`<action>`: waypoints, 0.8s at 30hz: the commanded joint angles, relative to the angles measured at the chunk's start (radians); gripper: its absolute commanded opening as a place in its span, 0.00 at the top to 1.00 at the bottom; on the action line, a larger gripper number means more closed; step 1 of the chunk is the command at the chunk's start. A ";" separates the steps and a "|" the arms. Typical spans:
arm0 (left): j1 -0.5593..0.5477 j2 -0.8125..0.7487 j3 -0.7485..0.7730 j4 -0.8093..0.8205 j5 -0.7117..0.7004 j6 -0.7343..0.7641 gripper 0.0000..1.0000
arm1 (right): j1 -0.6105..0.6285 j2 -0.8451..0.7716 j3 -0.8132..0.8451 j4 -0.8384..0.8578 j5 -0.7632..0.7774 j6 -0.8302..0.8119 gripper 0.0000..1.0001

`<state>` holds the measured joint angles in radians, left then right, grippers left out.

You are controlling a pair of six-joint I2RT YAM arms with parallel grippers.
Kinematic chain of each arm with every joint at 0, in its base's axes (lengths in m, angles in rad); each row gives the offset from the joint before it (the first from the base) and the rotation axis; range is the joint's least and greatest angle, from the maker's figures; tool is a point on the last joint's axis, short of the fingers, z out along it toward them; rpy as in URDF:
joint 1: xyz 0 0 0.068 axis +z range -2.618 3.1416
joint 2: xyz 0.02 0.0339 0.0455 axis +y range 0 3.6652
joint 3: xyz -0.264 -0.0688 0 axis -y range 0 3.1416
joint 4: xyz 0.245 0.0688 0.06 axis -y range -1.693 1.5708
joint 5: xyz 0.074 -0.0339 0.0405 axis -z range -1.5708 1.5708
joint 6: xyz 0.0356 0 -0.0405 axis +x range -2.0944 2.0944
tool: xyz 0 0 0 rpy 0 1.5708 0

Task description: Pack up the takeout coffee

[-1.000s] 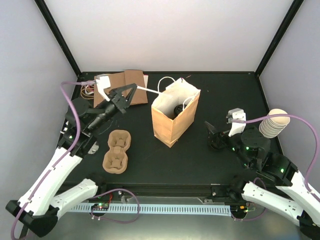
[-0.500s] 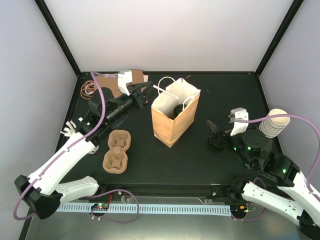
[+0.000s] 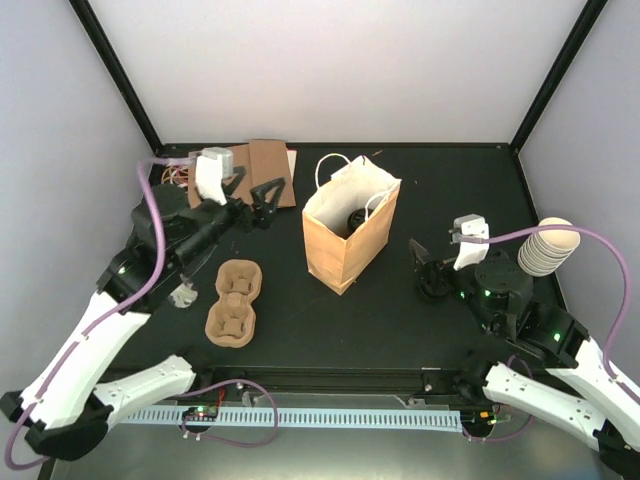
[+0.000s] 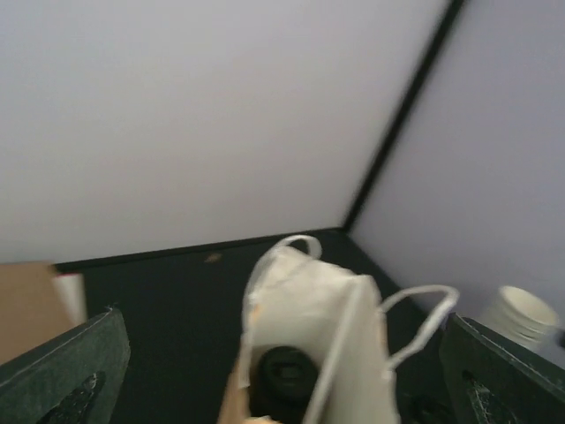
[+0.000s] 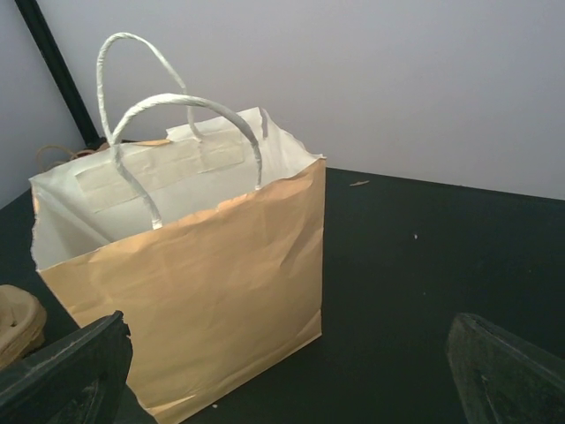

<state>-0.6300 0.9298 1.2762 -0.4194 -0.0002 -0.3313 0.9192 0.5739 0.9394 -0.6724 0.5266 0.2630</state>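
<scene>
The left arm (image 3: 75,360) and right arm (image 3: 560,405) have white shells, black joints, purple cables (image 3: 142,205).

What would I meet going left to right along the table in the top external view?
brown moulded-pulp cup tray → brown paper bag → right gripper → stack of cream paper cups

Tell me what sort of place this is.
Probably a robot test cell staged as a takeout counter: bare white walls in a black frame, and a black table with a paper bag, pulp cup tray and stacked paper cups.
</scene>
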 commanded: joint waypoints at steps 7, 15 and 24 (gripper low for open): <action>0.201 -0.168 -0.170 -0.214 -0.283 0.068 0.01 | -0.003 -0.043 -0.139 0.255 0.264 -0.137 0.00; 0.427 -0.056 -0.376 -0.030 -0.010 0.049 0.01 | -0.205 0.076 -0.127 0.397 0.132 -0.231 0.00; 0.444 0.008 -0.530 0.237 0.001 0.218 0.01 | -0.518 0.173 -0.203 0.604 -0.161 -0.173 0.00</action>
<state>-0.1970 0.9375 0.7811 -0.3553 -0.0422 -0.2325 0.4305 0.7315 0.7765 -0.2363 0.4713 0.0776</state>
